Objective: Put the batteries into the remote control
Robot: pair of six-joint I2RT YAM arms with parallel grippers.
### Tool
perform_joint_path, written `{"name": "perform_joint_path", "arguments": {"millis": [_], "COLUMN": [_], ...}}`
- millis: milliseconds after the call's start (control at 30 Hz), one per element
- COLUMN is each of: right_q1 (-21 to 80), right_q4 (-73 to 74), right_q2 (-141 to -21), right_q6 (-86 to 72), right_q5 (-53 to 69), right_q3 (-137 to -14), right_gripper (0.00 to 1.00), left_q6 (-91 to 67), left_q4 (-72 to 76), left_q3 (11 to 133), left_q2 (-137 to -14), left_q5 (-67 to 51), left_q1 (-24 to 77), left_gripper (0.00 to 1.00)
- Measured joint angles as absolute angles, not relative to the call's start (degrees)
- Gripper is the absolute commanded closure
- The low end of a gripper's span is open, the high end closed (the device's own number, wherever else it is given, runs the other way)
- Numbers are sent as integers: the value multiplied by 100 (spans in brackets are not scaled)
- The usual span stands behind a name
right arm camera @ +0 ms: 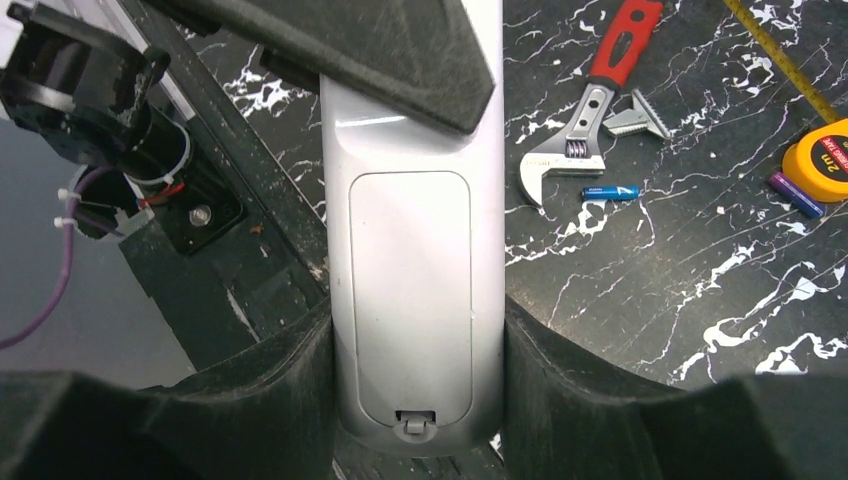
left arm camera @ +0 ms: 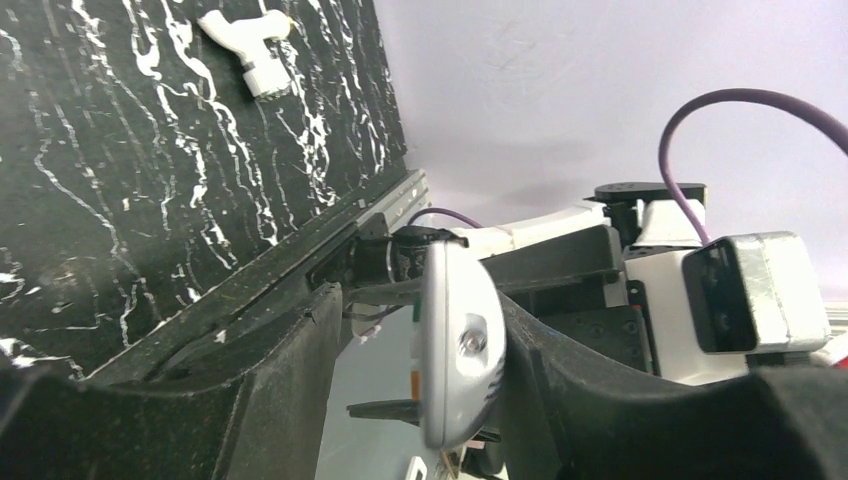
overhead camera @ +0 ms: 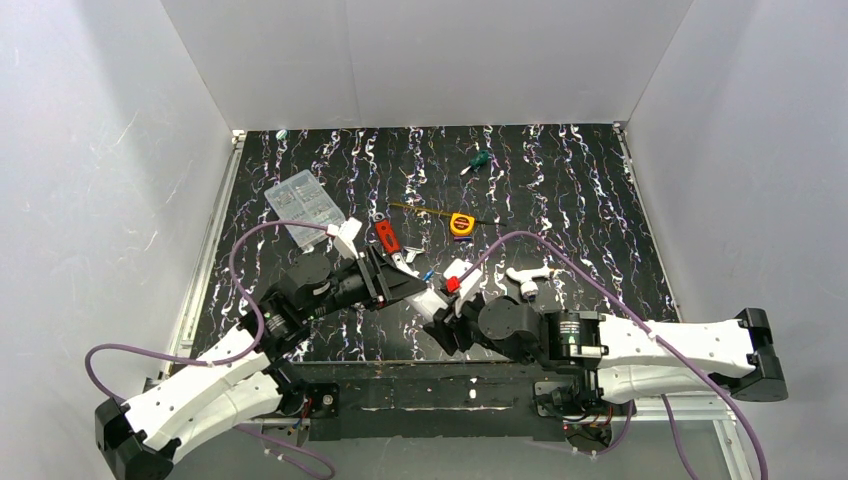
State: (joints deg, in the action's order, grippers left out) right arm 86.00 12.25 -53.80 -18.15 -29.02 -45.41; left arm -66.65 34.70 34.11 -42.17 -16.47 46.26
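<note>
Right tool (right arm camera: 415,345) grips remote control (right arm camera: 410,200) | left tool (left arm camera: 430,320) loose around it | tape measure (right arm camera: 825,165) reads "2m"

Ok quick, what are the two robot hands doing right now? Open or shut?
Left gripper: open, with a gap beside the remote control end.
Right gripper: shut on the remote control.

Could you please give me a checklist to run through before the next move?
1. Right gripper clamped on remote control: ok, fingers press both sides.
2. Remote's back facing the right wrist camera: ok.
3. Battery cover off: not ok, closed.
4. Left gripper free: ok, open around the remote's end, gap on one side.
5. Blue battery ready: ok, loose beside the wrench.
6. Second battery: ok, beside the tape measure.
</note>
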Motion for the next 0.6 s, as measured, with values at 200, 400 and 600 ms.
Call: {"name": "perform_joint_path", "arguments": {"millis": [200,400,600], "right_q1": [8600,8600,8600], "right_q4": [1219,1170,1024], "right_q2": [-5686,-5878,-6001], "right_q6": [-1988,-2134,-2272], "right_q5": [-2991,-2998,-2982], "right_q3": [-4801,-4847,-4856], "right_gripper": [99,99,99], "left_q6": [-6475,-6405,-6407], "left_q4": [3050,2919,2919], "left_q3": [3411,3411,3409], "left_q2": [-3785,-3634,-3632], "left_q5": [-1249,-952,-808], "left_q1": [4626,4626,4626], "left_gripper": [50,52,53]}}
